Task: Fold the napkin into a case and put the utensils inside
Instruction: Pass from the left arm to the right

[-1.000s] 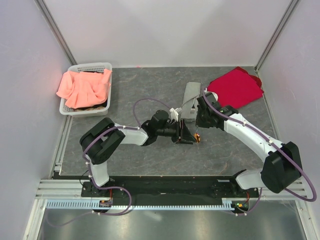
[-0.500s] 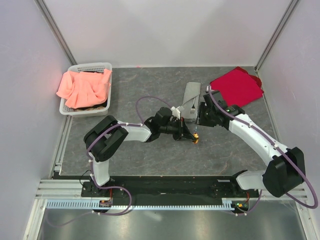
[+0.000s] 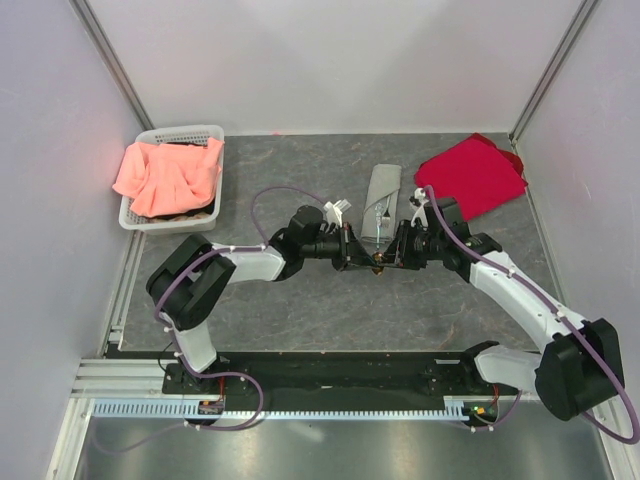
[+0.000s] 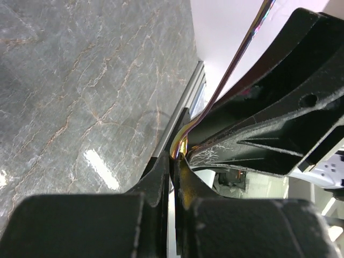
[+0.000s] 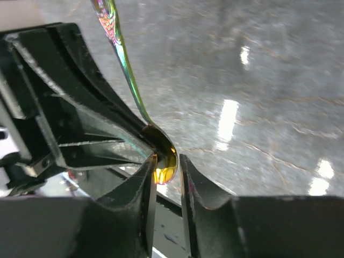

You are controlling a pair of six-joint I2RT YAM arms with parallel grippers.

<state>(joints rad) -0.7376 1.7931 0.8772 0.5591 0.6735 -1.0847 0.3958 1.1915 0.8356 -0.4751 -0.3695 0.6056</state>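
Note:
The napkin lies as a narrow grey-green case (image 3: 383,188) at the table's middle back. Just in front of it the two grippers meet tip to tip. My left gripper (image 3: 362,254) (image 4: 177,159) is shut on the bowl of a thin iridescent metal spoon (image 4: 228,75), one of the utensils. Its handle slants up and away. The spoon's orange-brown bowl (image 5: 167,155) sits between the fingers of my right gripper (image 3: 396,250) (image 5: 167,165). Those fingers stand slightly apart, and a gap shows beside the bowl.
A white basket (image 3: 186,132) holding a salmon-orange cloth (image 3: 168,175) stands at the back left. A bright red cloth (image 3: 470,176) lies at the back right. Light walls enclose the grey stone-pattern table (image 3: 300,300) on three sides.
The left gripper closed on the spoon, and the right gripper, earlier shut on it, has loosened. The left gripper and the spoon shifted slightly back toward the case.

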